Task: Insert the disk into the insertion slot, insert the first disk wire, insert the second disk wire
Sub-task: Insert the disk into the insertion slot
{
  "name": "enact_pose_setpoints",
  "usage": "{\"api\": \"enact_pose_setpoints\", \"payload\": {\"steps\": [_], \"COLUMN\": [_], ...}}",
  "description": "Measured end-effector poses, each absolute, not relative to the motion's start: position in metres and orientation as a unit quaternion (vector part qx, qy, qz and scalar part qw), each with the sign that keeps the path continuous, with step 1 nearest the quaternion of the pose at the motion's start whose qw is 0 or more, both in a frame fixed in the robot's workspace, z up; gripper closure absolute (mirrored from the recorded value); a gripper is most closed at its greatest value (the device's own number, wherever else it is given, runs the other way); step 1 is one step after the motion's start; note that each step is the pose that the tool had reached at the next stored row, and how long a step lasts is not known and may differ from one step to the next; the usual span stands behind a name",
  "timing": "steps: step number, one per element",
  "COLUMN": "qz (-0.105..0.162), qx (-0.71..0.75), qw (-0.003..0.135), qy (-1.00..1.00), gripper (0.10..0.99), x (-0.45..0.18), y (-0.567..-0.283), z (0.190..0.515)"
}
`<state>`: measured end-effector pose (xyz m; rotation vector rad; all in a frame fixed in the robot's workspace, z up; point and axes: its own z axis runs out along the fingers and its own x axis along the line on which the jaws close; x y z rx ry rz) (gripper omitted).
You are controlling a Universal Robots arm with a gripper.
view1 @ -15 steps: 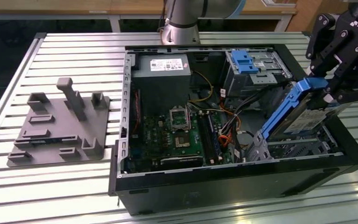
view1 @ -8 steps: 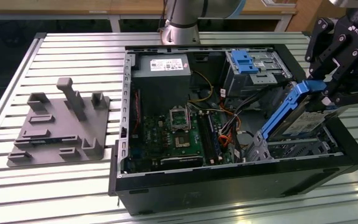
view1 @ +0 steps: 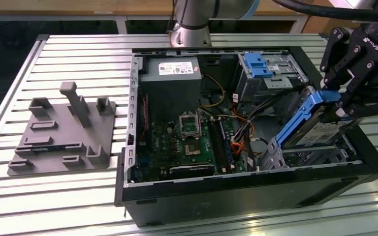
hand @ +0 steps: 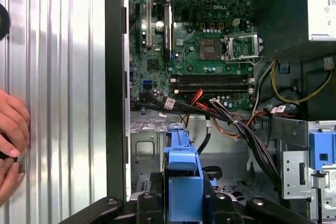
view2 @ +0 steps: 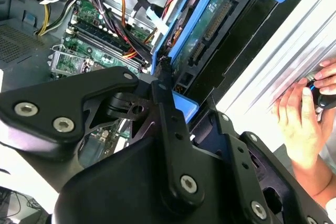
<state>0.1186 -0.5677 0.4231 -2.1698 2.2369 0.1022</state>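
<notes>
Over at the exterior view's left, a grey fixture plate point(view1: 61, 132) with upright posts lies on the slatted metal table point(view1: 77, 54). Just beside it, in the middle, stands the open computer case point(view1: 241, 189), with the green motherboard point(view1: 189, 142) on its floor, the power supply point(view1: 173, 69) at the far side and a bundle of wires point(view1: 238, 132) running toward the exterior view's right. Further right, a taller grey bay point(view1: 267, 69) with a blue latch sits in the far corner, and the insertion slot point(view1: 320, 155), a perforated silver cage, fills the near corner. Above that cage the gripper point(view1: 338, 104) is clamped tight on the blue carrier point(view1: 299, 120) of the disk point(view1: 320, 135). The disk is steeply tilted, lower end down at the cage and upper end raised in the claw, so it is not seated flat. The second wrist view adds the disk's underside with its connector edge, and black fingers point(view2: 167, 119) pinching the blue frame from both sides. Both wrist views also catch a person's hand point(view2: 299, 121) on the table just outside the case wall, holding something small and dark.
</notes>
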Motion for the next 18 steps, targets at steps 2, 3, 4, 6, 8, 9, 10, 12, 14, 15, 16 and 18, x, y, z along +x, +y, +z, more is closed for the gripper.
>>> {"api": "enact_pose_setpoints", "payload": {"steps": [2, 3, 4, 6, 8, 9, 10, 12, 14, 15, 16, 18], "qz": [0.033, 0.033, 0.033, 0.033, 0.033, 0.033, 0.033, 0.033, 0.033, 0.033, 0.033, 0.033], "qx": [-0.695, -0.695, -0.694, -0.694, -0.694, -0.694, -0.694, -0.694, -0.694, -0.694, -0.694, -0.694], "qw": [0.012, 0.012, 0.012, 0.012, 0.012, 0.012, 0.012, 0.012, 0.012, 0.012, 0.012, 0.012], "qy": [0.718, 0.719, 0.719, 0.719, 0.719, 0.719, 0.719, 0.719, 0.719, 0.719, 0.719, 0.719], "gripper": [0.722, 0.722, 0.722, 0.722, 0.722, 0.722, 0.71, 0.655, 0.537, 0.537, 0.471, 0.471], "x": [0.12, 0.12, 0.121, 0.121, 0.122, 0.122, 0.122, 0.122, 0.122, 0.122, 0.122, 0.122], "y": [-0.568, -0.568, -0.569, -0.569, -0.569, -0.57, -0.57, -0.57, -0.57, -0.57, -0.57, -0.57], "z": [0.42, 0.418, 0.416, 0.413, 0.409, 0.407, 0.405, 0.402, 0.402, 0.402, 0.402, 0.402]}}
